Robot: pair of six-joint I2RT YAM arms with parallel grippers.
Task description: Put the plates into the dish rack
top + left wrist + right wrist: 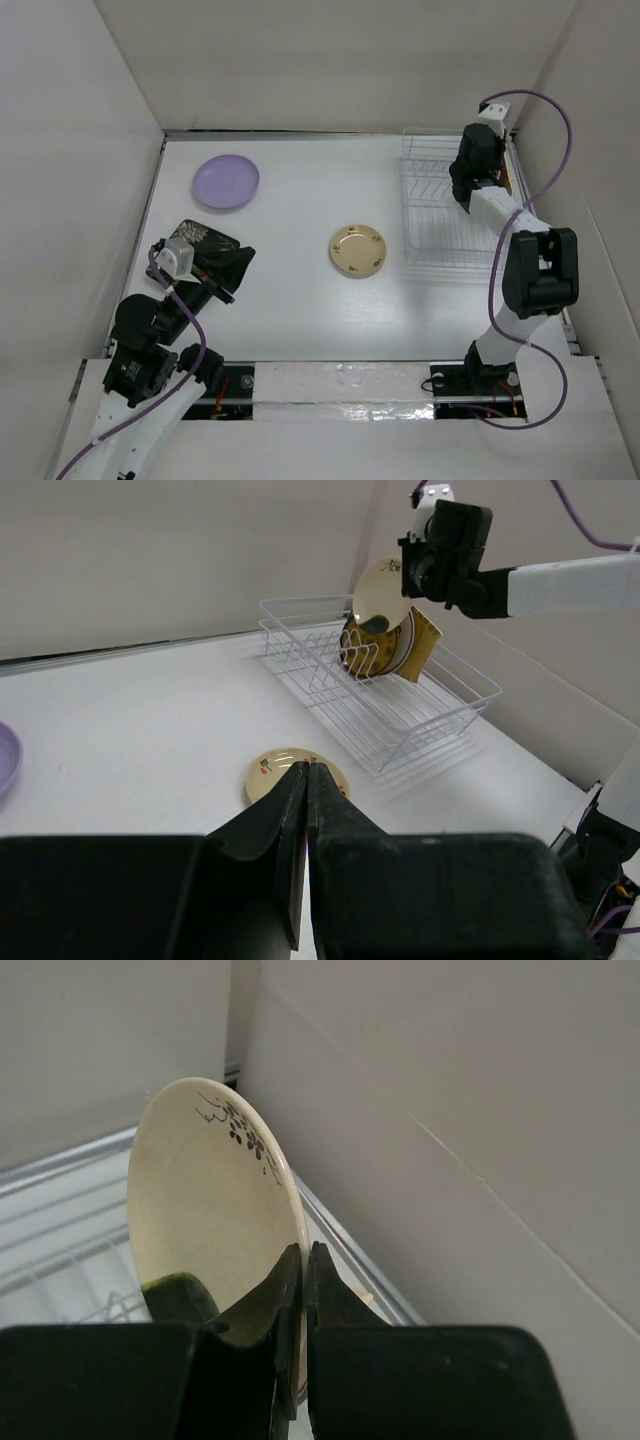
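Right claw (303,1250) clamped on cream floral plate (210,1200), held on edge over dish rack (440,240); left claw (307,767) closed tight, empty, over black floral square plate (203,238).

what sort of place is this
Probably a robot lab test cell, not a kitchen: white table boxed in by plain walls, left arm and right arm bolted at its edge, a dish rack.

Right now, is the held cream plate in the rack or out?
Out: the cream plate hangs on edge in the right gripper's jaws, above the dish rack.
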